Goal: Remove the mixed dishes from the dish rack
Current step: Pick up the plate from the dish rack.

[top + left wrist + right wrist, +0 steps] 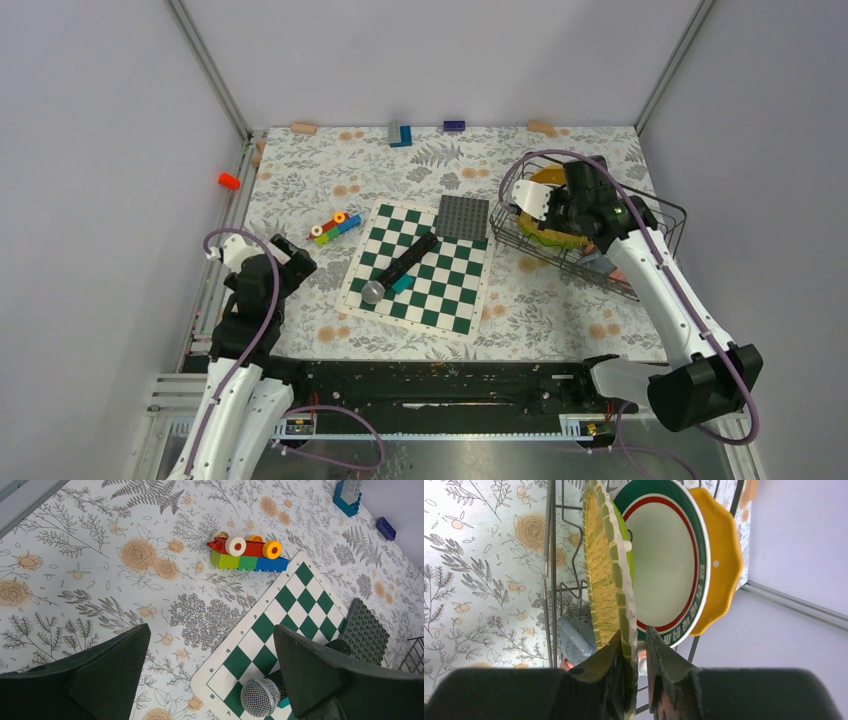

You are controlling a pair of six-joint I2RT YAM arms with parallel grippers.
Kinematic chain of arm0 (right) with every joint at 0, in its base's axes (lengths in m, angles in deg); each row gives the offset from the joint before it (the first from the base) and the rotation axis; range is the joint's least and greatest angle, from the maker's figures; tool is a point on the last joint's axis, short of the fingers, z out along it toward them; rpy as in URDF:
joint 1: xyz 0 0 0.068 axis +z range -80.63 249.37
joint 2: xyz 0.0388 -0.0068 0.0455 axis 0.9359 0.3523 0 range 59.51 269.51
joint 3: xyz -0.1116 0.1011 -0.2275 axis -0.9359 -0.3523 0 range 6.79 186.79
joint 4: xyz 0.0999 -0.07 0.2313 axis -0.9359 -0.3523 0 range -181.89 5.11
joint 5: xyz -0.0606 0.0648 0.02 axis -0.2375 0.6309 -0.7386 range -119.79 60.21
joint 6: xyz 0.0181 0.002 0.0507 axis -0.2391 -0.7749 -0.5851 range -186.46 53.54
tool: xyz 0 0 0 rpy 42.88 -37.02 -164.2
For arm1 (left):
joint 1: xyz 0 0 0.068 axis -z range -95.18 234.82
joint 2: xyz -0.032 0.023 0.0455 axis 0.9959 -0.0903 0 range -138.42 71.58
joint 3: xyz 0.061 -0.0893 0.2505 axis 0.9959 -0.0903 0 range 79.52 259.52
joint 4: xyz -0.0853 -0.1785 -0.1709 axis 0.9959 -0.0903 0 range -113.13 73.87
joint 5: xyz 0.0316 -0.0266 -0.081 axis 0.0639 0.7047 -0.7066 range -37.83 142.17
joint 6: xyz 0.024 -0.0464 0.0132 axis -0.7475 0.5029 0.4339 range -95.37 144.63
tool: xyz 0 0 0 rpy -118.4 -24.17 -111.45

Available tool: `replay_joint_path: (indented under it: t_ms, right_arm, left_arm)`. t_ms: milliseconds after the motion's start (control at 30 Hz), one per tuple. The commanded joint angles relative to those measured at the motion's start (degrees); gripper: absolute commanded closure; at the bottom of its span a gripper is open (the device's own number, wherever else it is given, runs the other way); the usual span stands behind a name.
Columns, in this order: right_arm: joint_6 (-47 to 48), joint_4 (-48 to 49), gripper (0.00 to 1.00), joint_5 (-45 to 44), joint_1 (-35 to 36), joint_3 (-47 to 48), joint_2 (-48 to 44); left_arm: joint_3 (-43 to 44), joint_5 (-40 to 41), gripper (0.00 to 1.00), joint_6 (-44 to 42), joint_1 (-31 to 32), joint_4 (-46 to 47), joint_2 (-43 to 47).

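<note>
Yellow-green woven-pattern plate (610,575) stands on edge in dish rack (551,555), rim sitting between the fingers of right gripper (634,641), jaws pinched on it. Past one finger: white plate (664,560), then yellow-orange plate (724,555). Past the other: grey mug (576,637). Left gripper (210,630) gapes wide, chessboard (295,605) corner between its fingers

the dish rack (668,214) is thin black metal wire. the woven-look plate (604,565) looks rough, like a basket. the white plate (664,565) and the yellow-orange plate (724,555) are smooth and shiny. the toy blocks (247,560) are glossy plastic. the tabletop (75,555) looks matt.
</note>
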Motion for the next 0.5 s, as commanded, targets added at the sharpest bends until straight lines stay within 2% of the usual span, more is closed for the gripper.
replay_joint_path:
  t_ms: [0, 167, 467]
  right_arm:
    - [1.25, 2.04, 1.0, 4.14, 0.65, 1.56, -4.07]
    - [1.5, 2.11, 1.0, 6.75, 1.28, 1.92, -6.62]
    - [-0.06, -0.68, 1.0, 17.06, 3.54, 6.53, -10.56]
  left_arm:
    - [2.19, -1.58, 0.01, 0.43, -0.03, 2.57, 1.15]
    - [1.4, -4.94, 0.01, 0.21, -0.03, 4.54, 1.44]
    - [-0.16, -16.31, 0.01, -1.6, -0.03, 10.76, 0.79]
